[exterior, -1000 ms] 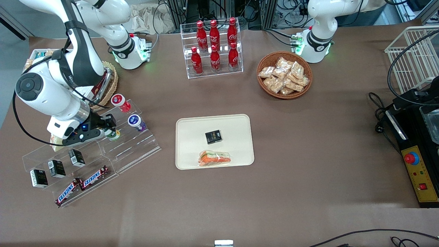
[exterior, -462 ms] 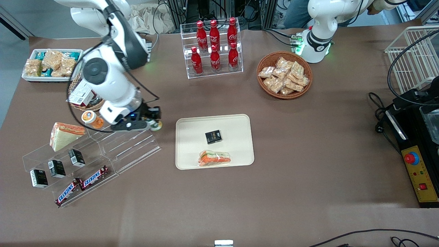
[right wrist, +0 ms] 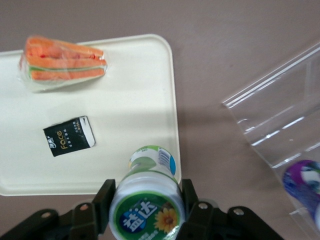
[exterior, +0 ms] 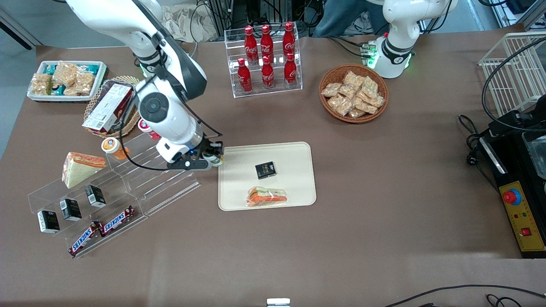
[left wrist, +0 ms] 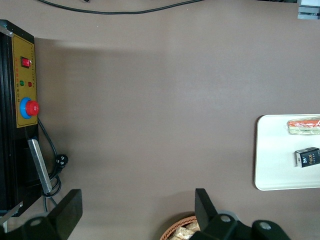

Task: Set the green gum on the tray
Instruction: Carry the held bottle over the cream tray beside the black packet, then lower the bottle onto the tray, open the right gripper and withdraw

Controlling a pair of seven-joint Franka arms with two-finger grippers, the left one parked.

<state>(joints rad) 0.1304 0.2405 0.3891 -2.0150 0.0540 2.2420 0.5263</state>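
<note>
The gripper (exterior: 212,158) hangs high above the edge of the tray (exterior: 294,149) that faces the working arm's end of the table, its two fingers clamped on the green gum (right wrist: 148,202) — one finger pressed against each side of the bottle's lid, as the right wrist view shows. The bottle hangs off the table in that grip, and its lower body reaches over the tray's rim (right wrist: 172,100).

On the tray, a little way from the gripper toward the parked arm's end, lies a small black packet (exterior: 265,169); nearer to the front camera than the packet sits a wrapped sandwich (exterior: 267,197). Both lie flat and well apart from the held bottle.

Just beside the gripper, toward the working arm's end, stands a clear stepped display stand (exterior: 128,187). A purple-lidded bottle (right wrist: 302,184) rests on one of its steps close to the gripper, seen only from the wrist. Farther along the stand are a red-lidded bottle (exterior: 146,126), partly hidden by the arm, and an orange-lidded bottle (exterior: 111,146) — both standing on the upper steps.
</note>
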